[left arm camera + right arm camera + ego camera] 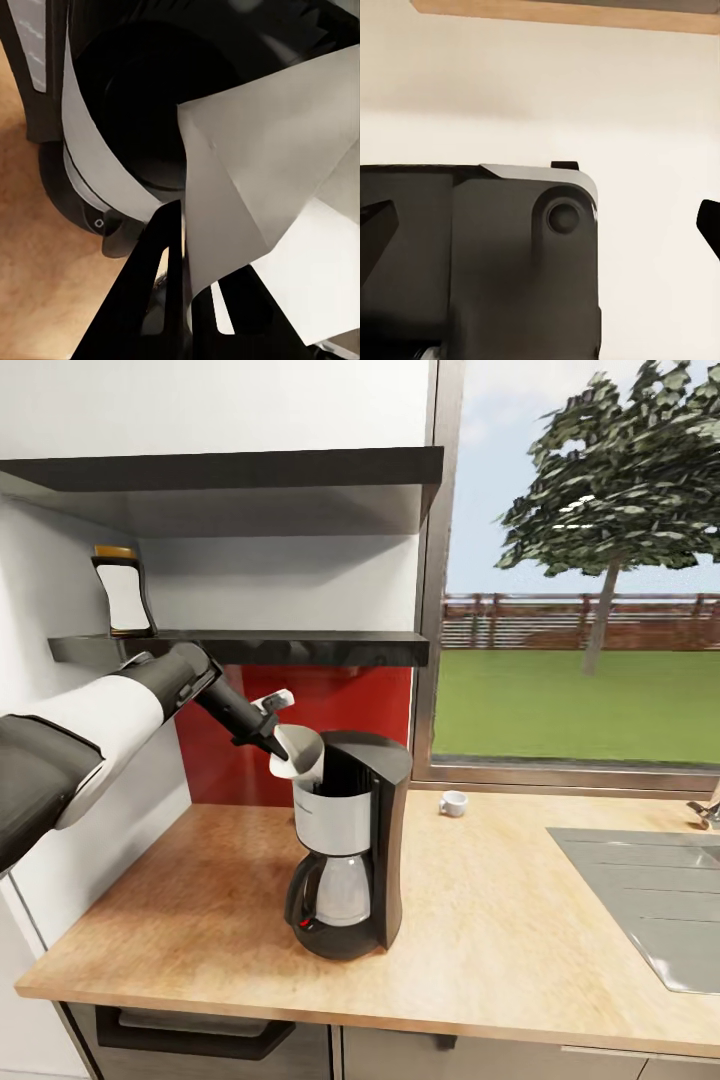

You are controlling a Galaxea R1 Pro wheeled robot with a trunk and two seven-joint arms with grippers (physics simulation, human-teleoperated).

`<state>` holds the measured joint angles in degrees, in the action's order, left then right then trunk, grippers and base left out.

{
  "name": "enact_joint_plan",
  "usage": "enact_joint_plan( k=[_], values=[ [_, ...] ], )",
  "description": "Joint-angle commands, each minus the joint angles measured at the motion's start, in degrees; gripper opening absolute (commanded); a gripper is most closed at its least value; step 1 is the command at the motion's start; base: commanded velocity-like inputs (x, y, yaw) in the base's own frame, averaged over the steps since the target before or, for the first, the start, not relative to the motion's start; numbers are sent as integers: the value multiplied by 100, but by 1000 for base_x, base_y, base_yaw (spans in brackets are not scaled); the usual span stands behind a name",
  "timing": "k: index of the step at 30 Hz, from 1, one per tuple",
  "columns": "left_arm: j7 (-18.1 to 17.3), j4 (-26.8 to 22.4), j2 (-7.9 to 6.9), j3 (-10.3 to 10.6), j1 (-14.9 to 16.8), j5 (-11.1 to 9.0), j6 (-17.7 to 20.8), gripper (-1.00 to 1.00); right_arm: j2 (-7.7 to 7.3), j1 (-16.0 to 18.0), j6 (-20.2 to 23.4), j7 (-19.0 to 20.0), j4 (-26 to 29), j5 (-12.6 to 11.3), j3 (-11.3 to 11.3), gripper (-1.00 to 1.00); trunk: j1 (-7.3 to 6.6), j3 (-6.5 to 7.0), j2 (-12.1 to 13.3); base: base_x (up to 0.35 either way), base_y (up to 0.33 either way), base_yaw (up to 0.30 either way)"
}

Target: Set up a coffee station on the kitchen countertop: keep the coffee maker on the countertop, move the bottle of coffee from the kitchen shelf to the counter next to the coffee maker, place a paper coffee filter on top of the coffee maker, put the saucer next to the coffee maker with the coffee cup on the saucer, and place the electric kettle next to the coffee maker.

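Jaws of L gripper (272, 745) closed on paper coffee filter (300, 757), pinching its edge; in L wrist view the dark fingers (142, 292) clamp the folded white sheet, filter (262, 202) fanning out past the tips. Filter held tilted just over the open top of coffee maker (350, 840), lower edge at or touching the rim; can't tell if it rests inside. Wrist view: round dark well of the maker's top (142, 97) sits directly beyond the filter, looks empty as far as seen.

R gripper: two dark finger tips at the far sides of R wrist view (709, 225), wide apart, nothing between them, so jaws open. View faces pale surface w/ wood edge strip at top; dark robot body part in foreground.

Containers:
- Glass carafe (335, 890) seated in coffee maker base, upright; contents can't tell.
- Bottle of coffee (122, 592) upright on lower kitchen shelf (300, 647), orange lid, white label, near wall at L end.
- Coffee cup (453, 803) small, white, on table (200, 890) near window sill, well apart from maker to its R; contents not visible.
- Sink (650, 900) set in table at R side.

Coffee maker stands on table roughly mid-view, below the shelf.
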<state>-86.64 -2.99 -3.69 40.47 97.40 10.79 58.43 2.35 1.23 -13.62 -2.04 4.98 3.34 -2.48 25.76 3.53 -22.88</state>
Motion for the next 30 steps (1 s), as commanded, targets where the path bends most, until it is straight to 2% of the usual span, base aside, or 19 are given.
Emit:
enact_joint_plan(
  k=[1, 7, 13, 30],
  values=[
    [-42, -14, -2, 23, -18, 71, 36, -100, 2, 3, -17, -20, -6, 35, -25, 100, 2, -3, -4, 0, 0, 0],
    [-38, -26, 21, 23, -46, 72, 37, -100, 2, 3, -17, -21, -6, 35, -25, 100, 2, -3, -4, 17, 0, 0],
    [-38, -35, 26, 23, -46, 72, 44, -100, 2, 2, -17, -23, -6, 35, -25, 100, 2, -3, -4, 178, 52, 0],
    [-42, -35, 80, 5, -55, 71, 41, -100, 2, 2, -17, -22, -6, 35, -25, 100, 2, -3, -4, 21, 2, 0]
  ],
)
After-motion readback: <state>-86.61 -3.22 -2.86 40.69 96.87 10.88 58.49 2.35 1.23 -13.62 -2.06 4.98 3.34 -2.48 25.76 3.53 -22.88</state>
